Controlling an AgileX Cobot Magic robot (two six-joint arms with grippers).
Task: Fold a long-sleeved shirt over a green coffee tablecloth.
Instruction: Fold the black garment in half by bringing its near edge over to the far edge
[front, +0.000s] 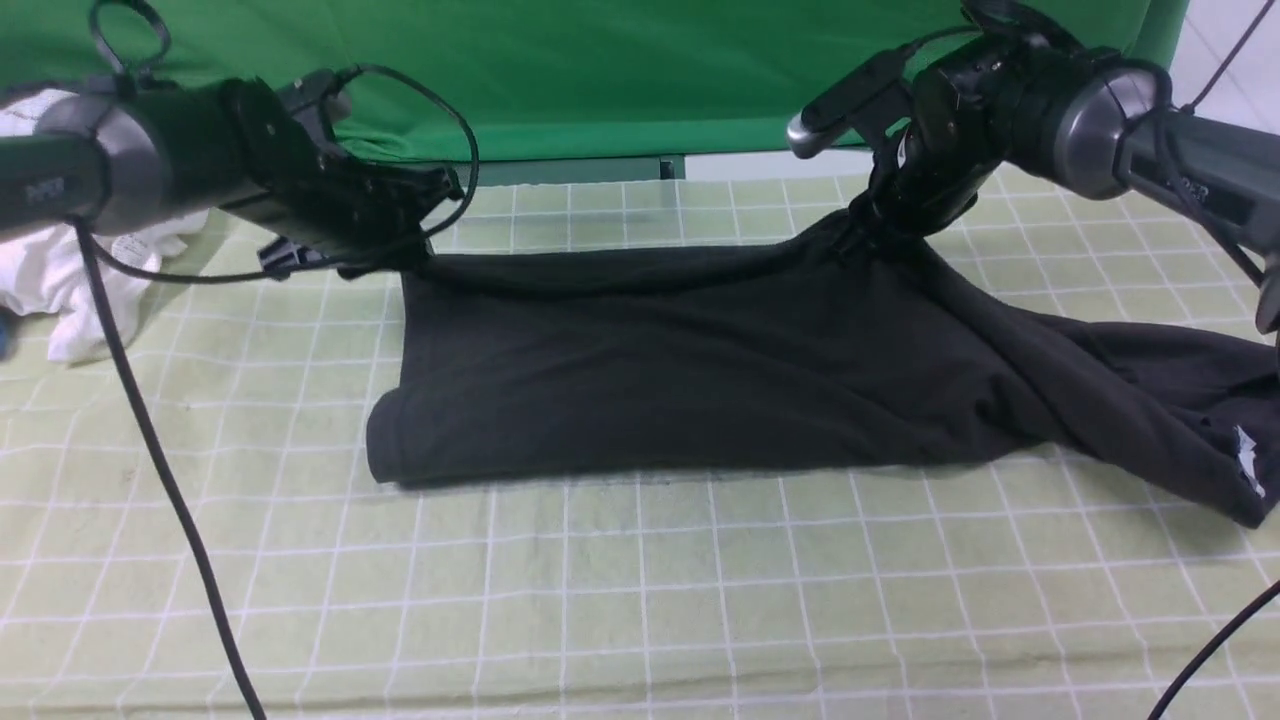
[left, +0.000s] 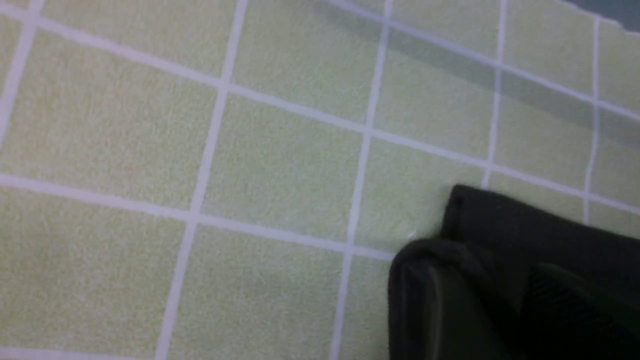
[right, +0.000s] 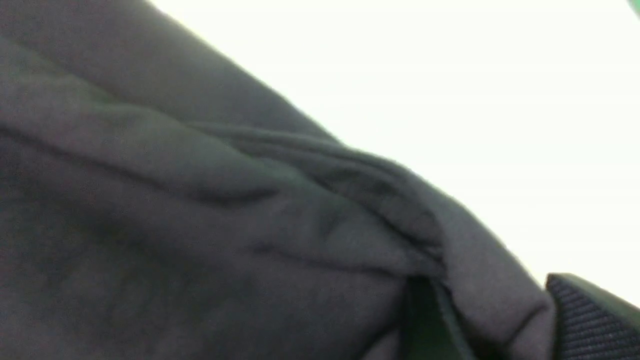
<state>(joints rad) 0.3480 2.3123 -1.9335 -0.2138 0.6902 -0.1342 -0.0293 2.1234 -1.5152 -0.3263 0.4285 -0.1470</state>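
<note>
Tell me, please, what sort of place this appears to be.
Probably a robot cloth-folding test station: a pale yellow-green tablecloth with white grid lines, a dark charcoal long-sleeved shirt, and a bright green fabric backdrop.

One dark charcoal-green, soft cloth long-sleeved shirt (front: 640, 390); one pale yellow-green cloth tablecloth with white grid lines (front: 600, 610); one heap of white cloth (front: 110, 300) by the table's far left corner.
</note>
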